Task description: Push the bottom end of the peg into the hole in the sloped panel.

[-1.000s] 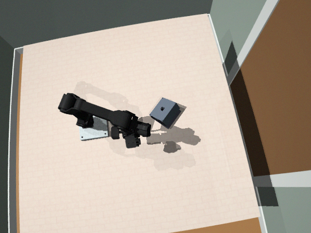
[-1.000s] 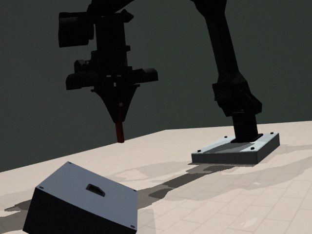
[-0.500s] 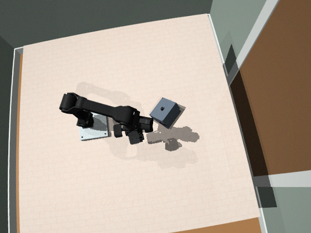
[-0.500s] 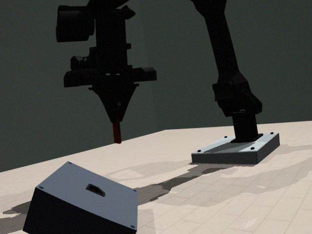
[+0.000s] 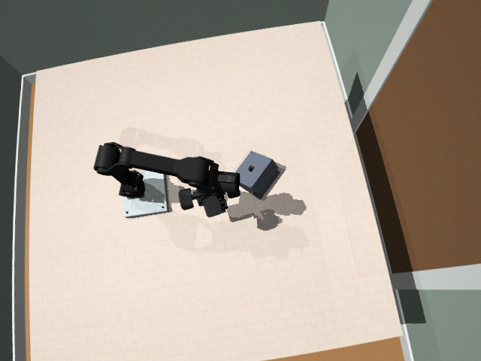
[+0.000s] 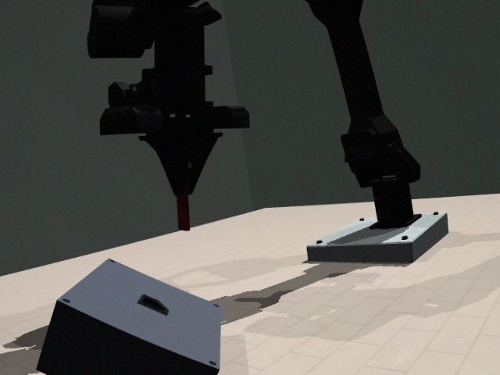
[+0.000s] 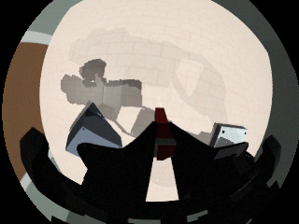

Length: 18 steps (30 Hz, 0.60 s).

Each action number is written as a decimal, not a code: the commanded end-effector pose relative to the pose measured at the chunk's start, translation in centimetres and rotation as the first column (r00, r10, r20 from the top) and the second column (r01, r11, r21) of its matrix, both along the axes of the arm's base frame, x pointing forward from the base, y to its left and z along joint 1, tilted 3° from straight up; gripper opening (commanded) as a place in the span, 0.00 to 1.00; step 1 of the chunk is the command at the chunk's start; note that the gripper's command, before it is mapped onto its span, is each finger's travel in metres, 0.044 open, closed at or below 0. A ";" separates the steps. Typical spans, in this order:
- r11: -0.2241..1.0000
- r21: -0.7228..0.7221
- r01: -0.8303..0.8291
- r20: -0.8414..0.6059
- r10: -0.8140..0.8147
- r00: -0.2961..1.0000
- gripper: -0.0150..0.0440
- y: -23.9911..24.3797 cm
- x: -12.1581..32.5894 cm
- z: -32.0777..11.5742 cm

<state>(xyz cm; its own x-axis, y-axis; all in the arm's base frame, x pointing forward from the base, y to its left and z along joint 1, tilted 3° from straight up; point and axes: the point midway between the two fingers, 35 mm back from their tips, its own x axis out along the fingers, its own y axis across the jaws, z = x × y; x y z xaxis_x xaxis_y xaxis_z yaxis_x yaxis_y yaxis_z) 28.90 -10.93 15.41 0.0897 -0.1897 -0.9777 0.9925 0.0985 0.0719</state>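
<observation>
Desk (image 5: 271, 295) (image 6: 451, 334) (image 7: 187, 42): pale, matt, faint brick-like pattern. Base plate (image 5: 143, 210) (image 6: 429, 237) (image 7: 233, 128): smooth, metal-looking, light sheen. Sloped block (image 5: 261, 163) (image 6: 121, 291) (image 7: 95, 140): smooth, matt, blue-grey. Peg (image 6: 183, 213) (image 7: 160, 116): dark red, matt-looking.

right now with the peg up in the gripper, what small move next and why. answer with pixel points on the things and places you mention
Probably tilt the gripper (image 6: 184, 194) (image 7: 161, 125) to line the red peg (image 6: 183, 212) (image 7: 160, 117) up with the hole (image 5: 251, 168) (image 6: 153, 304): the peg hangs nearly upright, clear of the panel (image 5: 256, 165) (image 6: 121, 291) (image 7: 93, 140), whose face slopes.
</observation>
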 end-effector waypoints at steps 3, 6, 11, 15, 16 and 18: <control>0.999 -0.024 -0.036 0.004 0.036 0.999 0.25 0.5 0.7 0.2; 0.998 -0.033 -0.051 0.005 0.051 0.999 0.25 0.8 0.9 0.3; 0.996 -0.049 -0.077 0.006 0.077 0.997 0.25 1.3 1.3 0.4; 0.993 -0.061 -0.097 0.006 0.098 0.995 0.25 1.7 1.7 0.4; 0.993 -0.064 -0.102 0.007 0.103 0.995 0.25 1.8 1.7 0.5; 0.991 -0.070 -0.112 0.007 0.113 0.994 0.25 2.0 1.9 0.5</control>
